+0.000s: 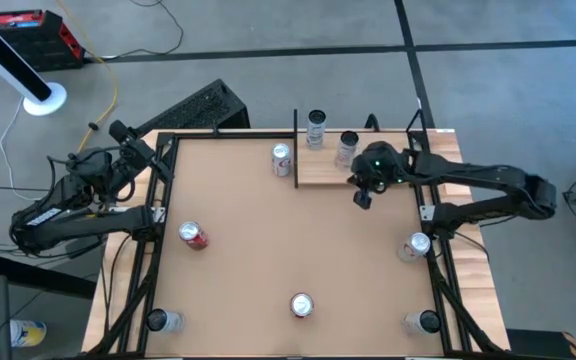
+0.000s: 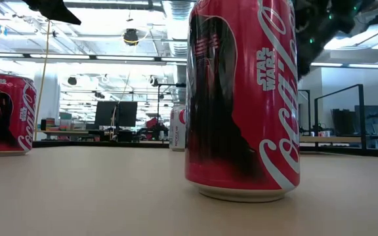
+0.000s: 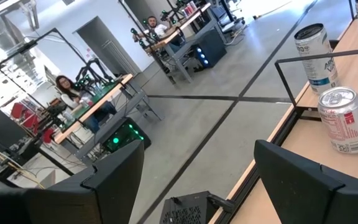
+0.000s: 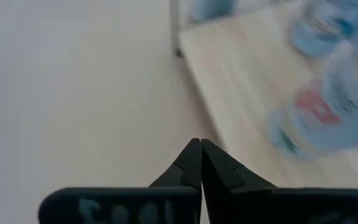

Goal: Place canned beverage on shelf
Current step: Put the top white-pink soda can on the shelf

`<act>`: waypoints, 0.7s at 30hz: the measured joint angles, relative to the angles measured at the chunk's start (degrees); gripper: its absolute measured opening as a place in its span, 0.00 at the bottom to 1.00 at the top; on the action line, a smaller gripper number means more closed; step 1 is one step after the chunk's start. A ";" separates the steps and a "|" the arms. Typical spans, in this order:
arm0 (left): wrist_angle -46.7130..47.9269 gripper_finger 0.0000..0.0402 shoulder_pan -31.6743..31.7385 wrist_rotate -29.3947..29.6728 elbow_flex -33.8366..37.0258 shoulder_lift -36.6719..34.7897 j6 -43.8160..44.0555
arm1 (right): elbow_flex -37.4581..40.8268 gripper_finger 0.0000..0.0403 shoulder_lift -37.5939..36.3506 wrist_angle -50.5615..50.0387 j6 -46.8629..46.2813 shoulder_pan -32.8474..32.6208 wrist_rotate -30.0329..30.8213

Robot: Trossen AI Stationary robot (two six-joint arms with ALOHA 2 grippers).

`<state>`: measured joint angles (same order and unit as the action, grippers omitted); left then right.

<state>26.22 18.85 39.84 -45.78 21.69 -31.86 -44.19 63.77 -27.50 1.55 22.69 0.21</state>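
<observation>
The shelf (image 1: 368, 172), a pale wood plank with thin black uprights, stands at the table's far side, right of the middle. Two cans stand on it: a silver one (image 1: 315, 128) at its far left corner and a pale one (image 1: 346, 148) near its middle. Another silver can (image 1: 282, 160) stands on the table against the shelf's left end. My right gripper (image 1: 362, 199) hangs shut and empty over the shelf's near edge (image 4: 229, 134), slanting down. My left gripper (image 1: 158, 160) waits at the table's far left corner, open (image 3: 197, 158), with nothing between its fingers.
More cans stand on the brown tabletop: a red one (image 1: 193, 235) at the left, a red one (image 1: 301, 305) near the front middle, one (image 1: 414, 245) at the right edge, and one in each near corner (image 1: 163, 320) (image 1: 423, 322). People sit at desks beyond the table (image 3: 67, 93).
</observation>
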 joint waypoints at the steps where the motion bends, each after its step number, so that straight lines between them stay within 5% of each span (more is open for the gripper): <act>1: -0.02 0.72 0.00 0.00 0.00 0.00 0.02 | 0.40 0.05 0.27 0.86 -0.05 0.80 0.41; 21: -0.02 0.72 -0.02 0.00 0.00 0.00 0.02 | 0.58 0.05 10.65 9.44 1.55 12.24 1.52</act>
<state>26.20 18.83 39.83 -45.78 21.69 -31.83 -43.62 74.43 -18.06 3.09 34.93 1.72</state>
